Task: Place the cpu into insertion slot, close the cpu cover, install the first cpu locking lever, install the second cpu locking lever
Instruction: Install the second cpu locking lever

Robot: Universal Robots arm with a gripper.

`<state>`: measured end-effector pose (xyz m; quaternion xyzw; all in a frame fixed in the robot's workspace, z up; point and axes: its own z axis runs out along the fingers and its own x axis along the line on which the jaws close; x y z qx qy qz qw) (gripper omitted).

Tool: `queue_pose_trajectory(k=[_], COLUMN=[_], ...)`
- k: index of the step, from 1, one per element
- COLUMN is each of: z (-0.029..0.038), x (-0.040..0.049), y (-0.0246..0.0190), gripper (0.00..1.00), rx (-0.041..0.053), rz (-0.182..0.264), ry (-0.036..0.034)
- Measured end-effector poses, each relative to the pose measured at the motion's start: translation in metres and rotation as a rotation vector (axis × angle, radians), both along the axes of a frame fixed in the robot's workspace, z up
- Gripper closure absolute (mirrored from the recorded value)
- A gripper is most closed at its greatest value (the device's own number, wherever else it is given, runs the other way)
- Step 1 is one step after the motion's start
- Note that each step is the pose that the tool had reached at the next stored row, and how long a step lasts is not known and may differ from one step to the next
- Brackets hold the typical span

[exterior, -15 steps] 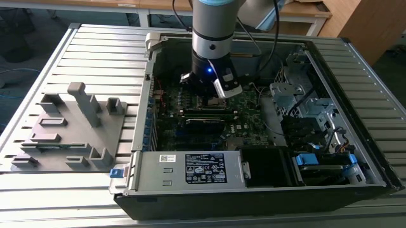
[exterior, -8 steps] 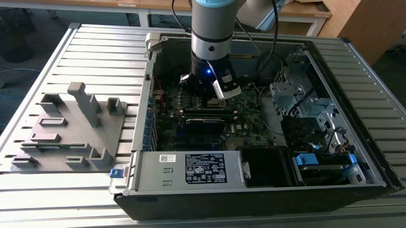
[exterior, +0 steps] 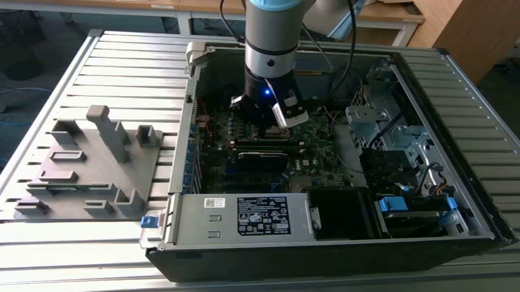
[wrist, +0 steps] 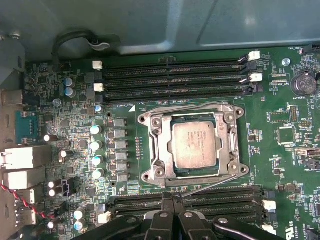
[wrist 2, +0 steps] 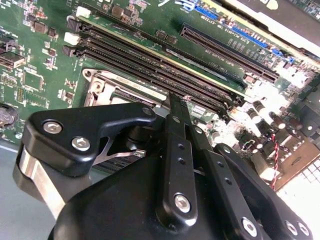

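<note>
The dull silver-grey square cpu [wrist: 194, 145] lies flat in the silver-edged square insertion slot [wrist: 150, 150] under the closed silver metal frame cpu cover [wrist: 227, 145], hemmed between long black card slots [wrist: 175, 80], the black gripper [wrist: 171, 200] pinched together above its near edge, holding nothing.

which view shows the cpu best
The first wrist view: the cpu faces the camera, seated in the insertion slot. In the second wrist view the gripper hides most of the socket. In the exterior view the arm covers that spot.
</note>
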<state>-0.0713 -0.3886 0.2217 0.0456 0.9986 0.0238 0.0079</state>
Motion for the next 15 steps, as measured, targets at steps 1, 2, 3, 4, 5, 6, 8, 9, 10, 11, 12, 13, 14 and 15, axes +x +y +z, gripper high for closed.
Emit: queue_pose_trajectory(k=[1,2,3,4,5,6,8,9,10,11,12,13,14,15], z=[0.0,-0.0002,-0.0003,-0.0005,-0.0006,-0.0008,-0.0016,-0.0018,-0.0018,-0.0018,-0.0019,-0.0019,-0.002,-0.0021], x=[0.0,0.0,0.0,0.0,0.0,0.0,0.0,0.0,0.0,-0.0001,-0.0001,0.0,-0.0001,-0.0002], y=[0.0,0.0,0.0,0.0,0.0,0.0,0.0,0.0,0.0,0.0,0.0,0.0,0.0,0.0], gripper=[0.9,0.9,0.9,0.9,0.9,0.9,0.9,0.9,0.9,0.9,0.9,0.9,0.9,0.9], rx=[-0.0001,0.0002,0.0002,0.0003,0.0003,0.0003,0.0003,0.0001,0.0001,0.0,0.0001,0.0001,0.0002,0.0002], rz=[0.0,0.0,0.0,0.0,0.0,0.0,0.0,0.0,0.0,0.0,0.0,0.0,0.0,0.0], ry=[0.0,-0.0001,-0.0001,-0.0001,-0.0002,-0.0002,-0.0002,-0.0001,-0.0001,-0.0001,0.0,-0.0001,-0.0001,-0.0001])
